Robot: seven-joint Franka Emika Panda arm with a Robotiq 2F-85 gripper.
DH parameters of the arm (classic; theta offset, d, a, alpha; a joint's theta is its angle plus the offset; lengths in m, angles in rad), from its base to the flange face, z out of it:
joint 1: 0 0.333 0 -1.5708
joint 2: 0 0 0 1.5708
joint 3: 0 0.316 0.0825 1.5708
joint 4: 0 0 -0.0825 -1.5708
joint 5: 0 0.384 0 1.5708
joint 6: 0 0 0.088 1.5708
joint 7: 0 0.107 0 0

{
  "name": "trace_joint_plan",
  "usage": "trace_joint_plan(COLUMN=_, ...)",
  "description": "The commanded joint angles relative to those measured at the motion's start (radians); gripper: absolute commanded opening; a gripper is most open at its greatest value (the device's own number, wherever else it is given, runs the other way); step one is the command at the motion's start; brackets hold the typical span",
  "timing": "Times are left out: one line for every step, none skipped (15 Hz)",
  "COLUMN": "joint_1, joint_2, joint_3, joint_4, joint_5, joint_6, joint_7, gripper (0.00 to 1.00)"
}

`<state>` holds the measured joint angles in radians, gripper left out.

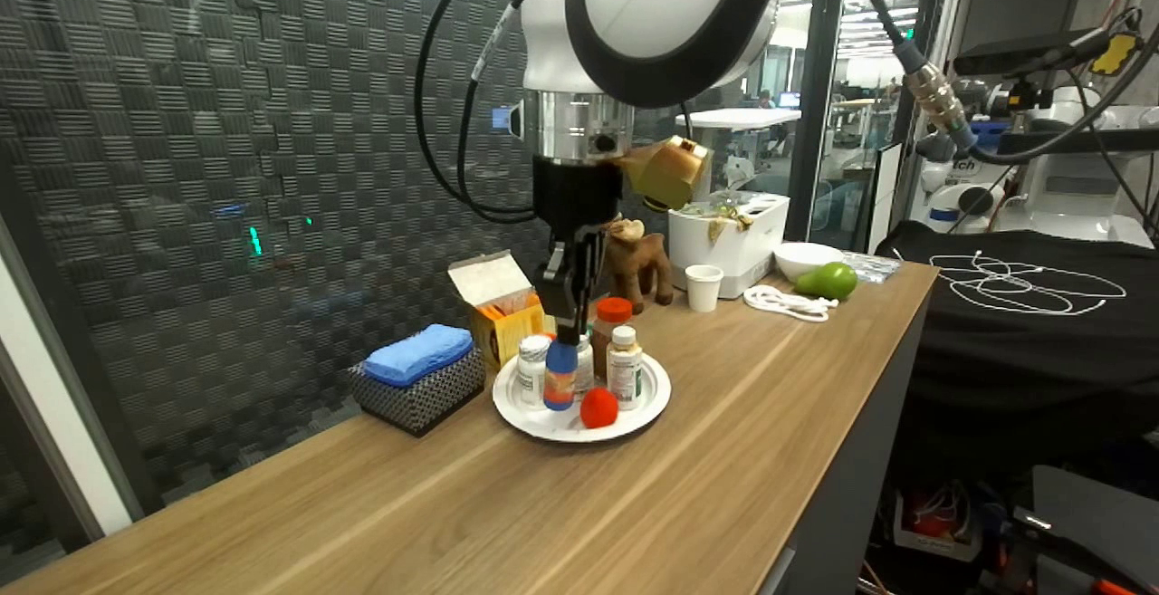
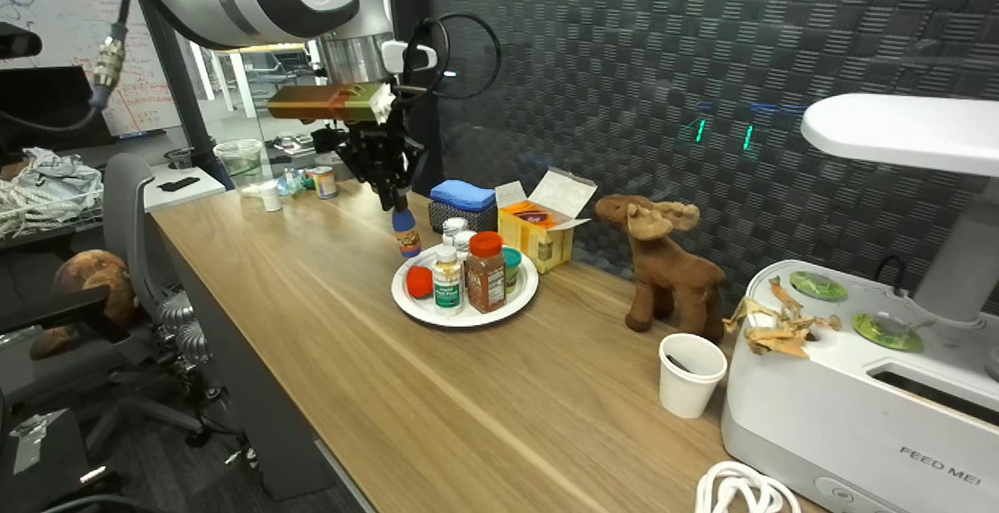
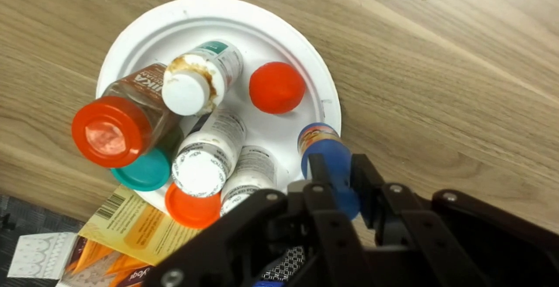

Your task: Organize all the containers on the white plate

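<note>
The tool (image 3: 339,160) has its jaws drawn in on the blue bottle (image 1: 560,378), gripping it by the top end! Straight below the tool, that bottle's roughly upright, over the edge of the plate (image 3: 209,5); whether its base touches, can't tell. Other containers (image 2: 485,275) crowd the plate, just beside the tool. Wood-grained desk (image 1: 453,504) stretching away beneath it, dark textured panels (image 2: 663,44) alongside; well apart from the tool, a whiteboard (image 2: 144,68) and a gray chair (image 2: 125,208).
</note>
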<state>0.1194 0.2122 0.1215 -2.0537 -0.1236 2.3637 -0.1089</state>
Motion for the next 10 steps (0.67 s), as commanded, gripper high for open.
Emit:
trace_joint_plan(joint_1=0.004, joint_2=0.030, joint_3=-0.006, joint_4=0.043, joint_5=-0.026, joint_6=-0.011, joint_7=-0.016, gripper=0.09)
trace_joint_plan(joint_1=0.004, joint_2=0.037, joint_3=-0.009, joint_4=0.046, joint_5=-0.034, joint_6=-0.013, joint_7=-0.014, gripper=0.09)
trace_joint_plan(joint_1=0.004, joint_2=0.043, joint_3=-0.011, joint_4=0.049, joint_5=-0.041, joint_6=-0.013, joint_7=-0.014, gripper=0.09)
trace_joint_plan(joint_1=0.007, joint_2=0.050, joint_3=-0.017, joint_4=0.053, joint_5=-0.061, joint_6=-0.010, joint_7=-0.005, gripper=0.09)
trace_joint_plan(joint_1=0.007, joint_2=0.057, joint_3=-0.020, joint_4=0.055, joint_5=-0.072, joint_6=-0.008, joint_7=-0.007, gripper=0.09)
trace_joint_plan(joint_1=0.005, joint_2=0.063, joint_3=-0.022, joint_4=0.058, joint_5=-0.079, joint_6=-0.001, joint_7=-0.012, gripper=0.09)
trace_joint_plan(joint_1=0.005, joint_2=0.069, joint_3=-0.025, joint_4=0.061, joint_5=-0.091, joint_6=0.002, joint_7=-0.012, gripper=0.09)
trace_joint_plan(joint_1=0.003, joint_2=0.075, joint_3=-0.027, joint_4=0.063, joint_5=-0.095, joint_6=0.011, joint_7=-0.015, gripper=0.09)
trace_joint_plan(joint_1=-0.001, joint_2=0.080, joint_3=-0.026, joint_4=0.066, joint_5=-0.088, joint_6=0.014, joint_7=-0.021, gripper=0.09)
trace_joint_plan(joint_1=-0.005, joint_2=0.085, joint_3=-0.024, joint_4=0.069, joint_5=-0.073, joint_6=0.012, joint_7=-0.030, gripper=0.10)
